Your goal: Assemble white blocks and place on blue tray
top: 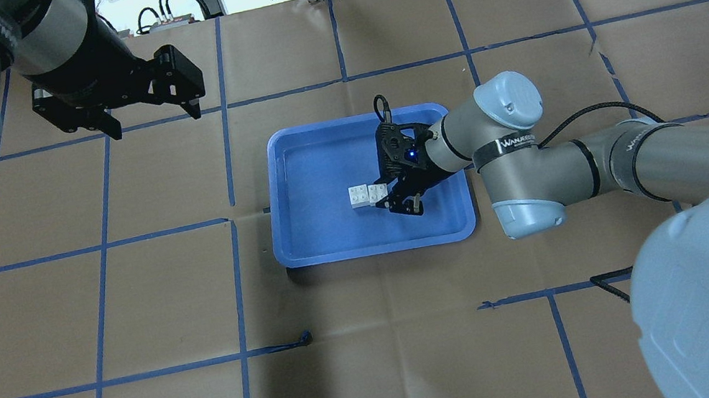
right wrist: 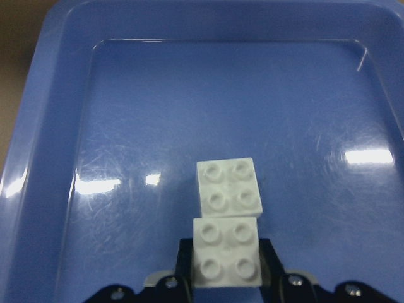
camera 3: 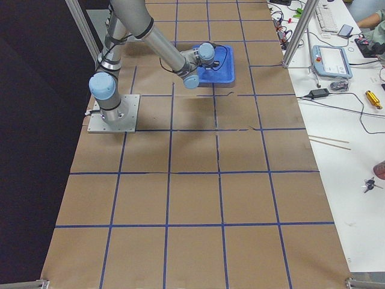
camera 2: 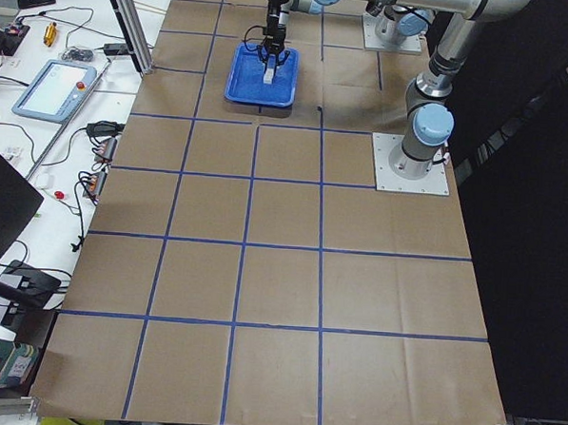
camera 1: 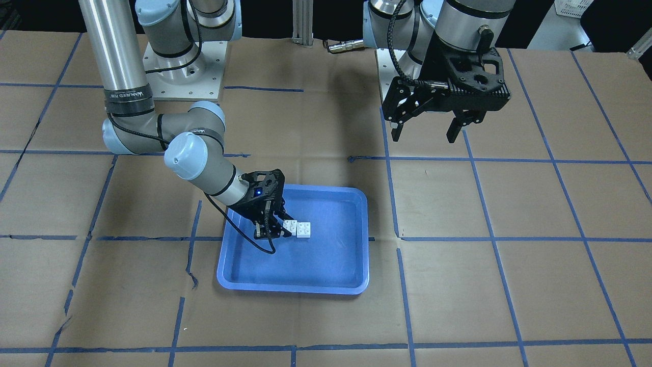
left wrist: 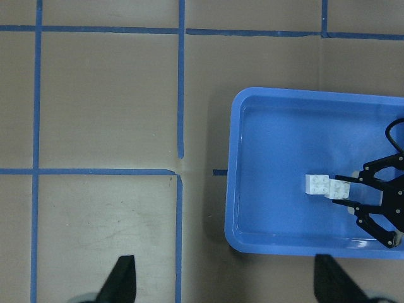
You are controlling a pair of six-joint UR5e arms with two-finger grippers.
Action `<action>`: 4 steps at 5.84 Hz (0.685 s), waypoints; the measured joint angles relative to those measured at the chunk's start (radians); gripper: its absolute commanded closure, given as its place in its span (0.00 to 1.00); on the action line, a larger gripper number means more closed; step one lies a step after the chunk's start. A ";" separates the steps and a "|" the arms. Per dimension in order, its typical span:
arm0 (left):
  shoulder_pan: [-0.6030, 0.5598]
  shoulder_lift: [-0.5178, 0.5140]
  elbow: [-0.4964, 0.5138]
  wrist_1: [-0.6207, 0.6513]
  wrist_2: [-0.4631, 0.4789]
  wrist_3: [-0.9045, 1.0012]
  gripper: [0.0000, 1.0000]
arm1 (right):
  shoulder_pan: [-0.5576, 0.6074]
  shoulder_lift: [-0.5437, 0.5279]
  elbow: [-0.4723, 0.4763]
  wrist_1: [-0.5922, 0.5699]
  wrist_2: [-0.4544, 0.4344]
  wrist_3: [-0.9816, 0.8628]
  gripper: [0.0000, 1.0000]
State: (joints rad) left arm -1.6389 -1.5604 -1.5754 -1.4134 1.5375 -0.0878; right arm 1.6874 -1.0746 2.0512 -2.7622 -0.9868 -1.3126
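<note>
Two white blocks lie studs up and touching, side by side, inside the blue tray [camera 1: 293, 289]. The far block [right wrist: 228, 187] is free. The near block [right wrist: 226, 259] sits between the fingers of my right gripper [right wrist: 225, 283], which is shut on it low over the tray floor. The pair also shows in the front view [camera 1: 304, 230] and the overhead view [top: 360, 195]. My left gripper [camera 1: 428, 131] hangs open and empty, high above the table and away from the tray; it also shows in the overhead view [top: 155, 121].
The table is brown paper with a blue tape grid [top: 238, 285]. The tray [top: 378, 249] lies near the table's middle. The right arm's wrist [top: 515, 156] reaches over the tray's edge. Both arm bases [camera 1: 183, 71] stand at the robot's side.
</note>
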 measured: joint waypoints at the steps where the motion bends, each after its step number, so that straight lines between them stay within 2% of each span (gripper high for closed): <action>1: 0.000 -0.001 0.000 0.003 -0.025 0.000 0.01 | 0.000 0.000 -0.001 0.000 0.001 0.001 0.81; 4: 0.003 -0.003 0.006 0.005 -0.038 0.003 0.01 | 0.000 0.000 -0.002 0.000 0.003 0.005 0.81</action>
State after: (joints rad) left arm -1.6363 -1.5631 -1.5692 -1.4089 1.4996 -0.0847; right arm 1.6874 -1.0749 2.0494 -2.7627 -0.9837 -1.3072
